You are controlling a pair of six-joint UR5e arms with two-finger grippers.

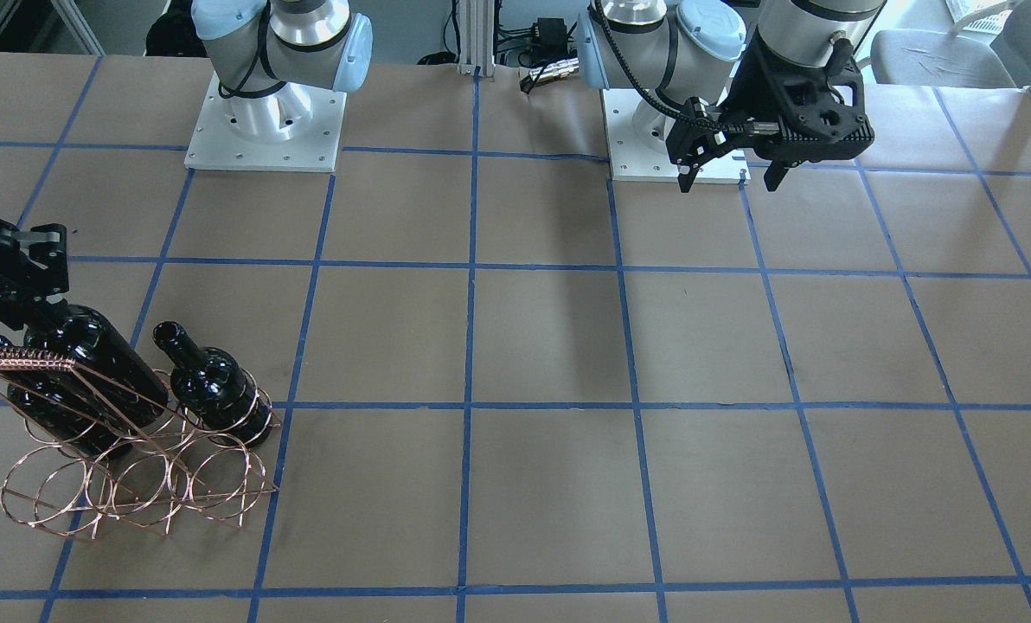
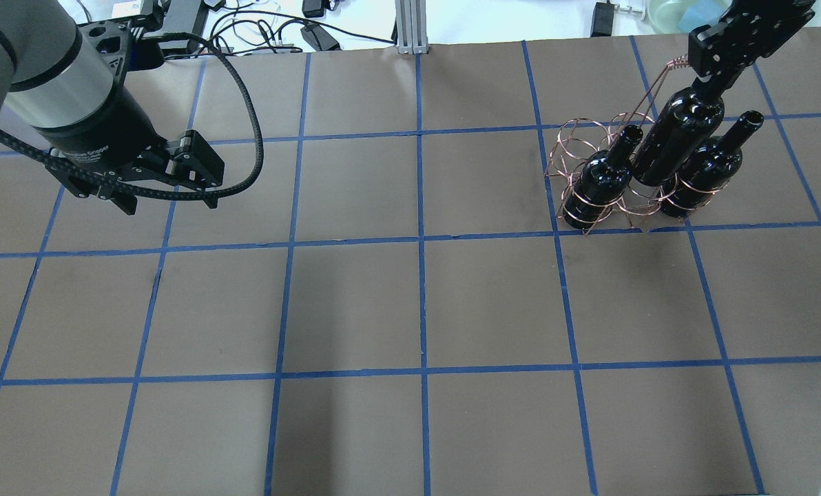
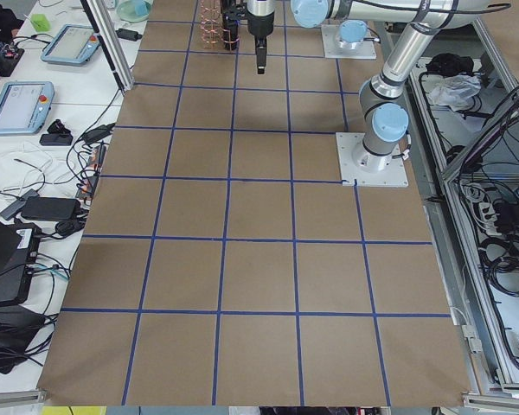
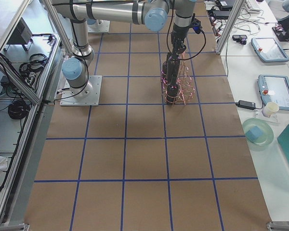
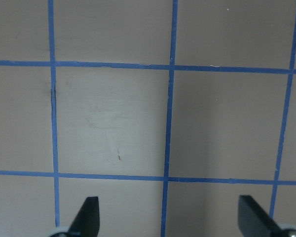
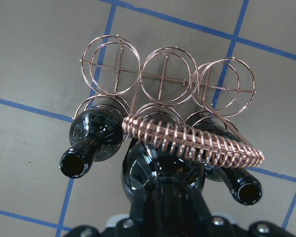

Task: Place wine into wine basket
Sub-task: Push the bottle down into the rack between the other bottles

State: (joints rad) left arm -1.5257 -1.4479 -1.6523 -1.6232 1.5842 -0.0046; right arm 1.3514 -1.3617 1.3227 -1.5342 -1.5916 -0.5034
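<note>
third bottle going into the wine basket, not yet let go

the wine basket (image 2: 567,141), a copper wire rack, stands near the far right corner of the tabletop (image 2: 417,310). seen from overhead, its near row of rings reads, left to right: one black bottle (image 2: 600,182) seated, the wine (image 2: 676,141) in the middle, a second black bottle (image 2: 703,169) seated. the far row of rings is empty. the wine is upright, base down among the middle rings, neck up beside the twisted handle (image 6: 192,138). whether its base has reached the bottom cannot be told. the task looks nearly done: what is left is to settle the wine and release it.

the left gripper (image 2: 169,203) hangs above the left side of the tabletop, jaws wide apart, holding nothing. the right gripper (image 2: 712,81) reaches in over the far right corner, clamped on the wine's neck from above.
</note>
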